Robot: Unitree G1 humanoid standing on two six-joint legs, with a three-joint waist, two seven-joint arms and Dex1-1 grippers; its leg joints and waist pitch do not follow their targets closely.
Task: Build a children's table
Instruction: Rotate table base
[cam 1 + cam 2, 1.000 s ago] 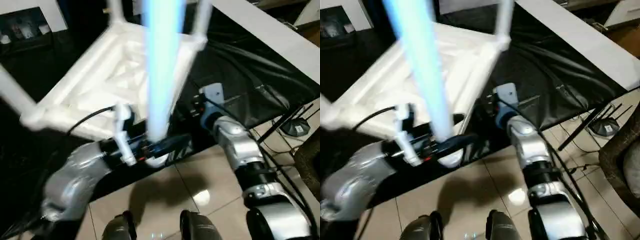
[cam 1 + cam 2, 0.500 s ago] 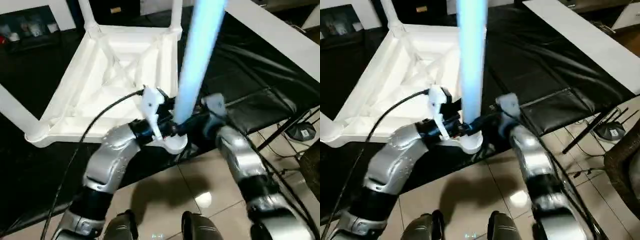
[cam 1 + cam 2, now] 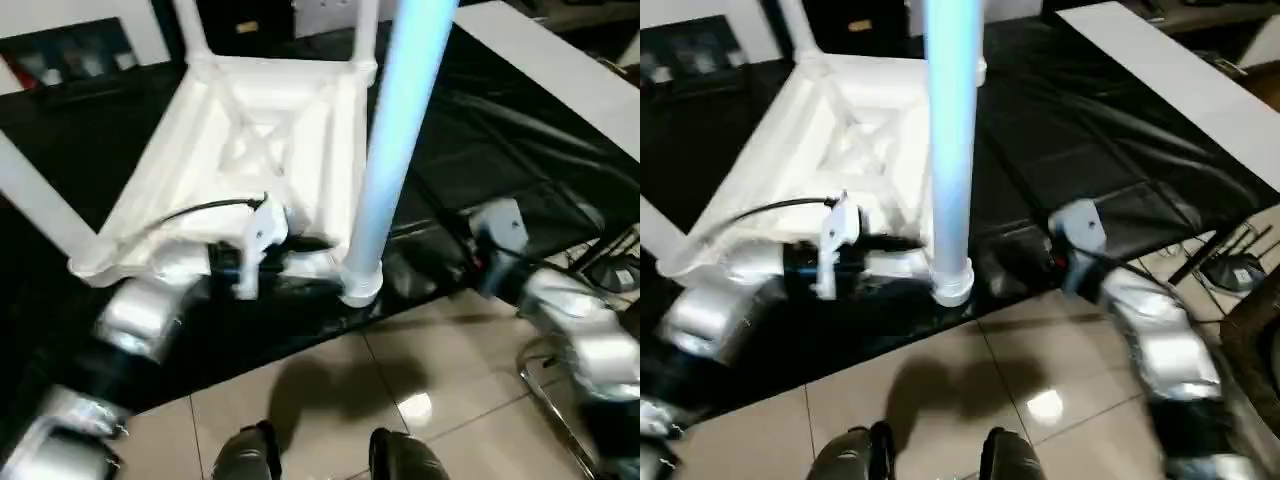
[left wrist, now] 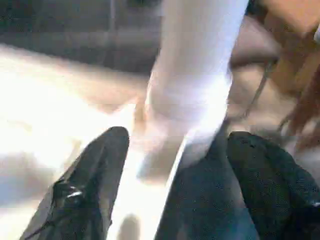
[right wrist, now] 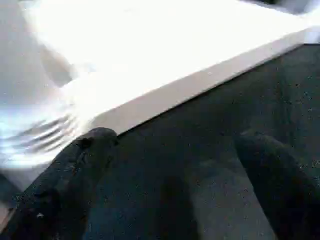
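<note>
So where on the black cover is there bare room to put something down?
Free: the black cover between the upturned table top and the white board along its far side. Crowded: the near edge, where the left gripper, the near leg and the right gripper bunch up.

An indoor robot test space, lab-like: a large desk [image 3: 1110, 130] draped in black cloth stands on glossy beige floor tiles [image 3: 940, 400]. Loose cables [image 3: 610, 262] run beside a folding metal stand, and a white board [image 3: 1180, 85] lies along the desk's far side.
</note>
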